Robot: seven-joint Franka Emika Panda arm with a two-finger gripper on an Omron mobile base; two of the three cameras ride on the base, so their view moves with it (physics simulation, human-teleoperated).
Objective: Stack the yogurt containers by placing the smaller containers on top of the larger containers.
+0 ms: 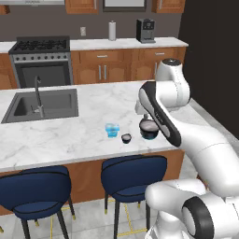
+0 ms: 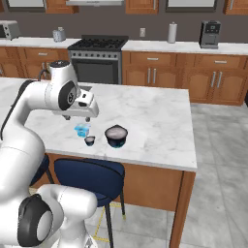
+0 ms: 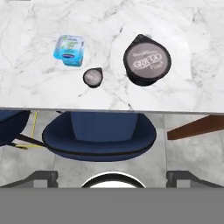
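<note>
A: Where do the yogurt containers sit?

B: All three stand on the marble island counter (image 3: 183, 39), near its front edge, above the blue stools. The wide dark tub (image 3: 146, 60), with its pale grey lid, is on the right in the hand view. The tiny dark cup (image 3: 92, 77) is closest to the edge, and the light-blue cup (image 3: 70, 49) stands a little farther in, to its left. None touches another, and nothing is stacked yet.

A: And the gripper?

B: The gripper (image 3: 112, 174) hangs high above the counter's front edge with its jaws spread wide and nothing between them. In the hand view the two dark fingertips (image 3: 43, 177) stand far apart at the bottom, over a blue stool (image 3: 98, 135).

A: Why hold it up there?

B: My guess is that it gives the hand a clear look down on all three before picking one. The small cups are the ones to lift; the big tub makes the base.

A: Room to work?

B: Plenty behind the containers, open marble toward the sink (image 1: 42, 103). The tight spot is the tiny cup: it is just beside the blue cup and close to the drop-off, so a sideways nudge could push it over the edge.
</note>
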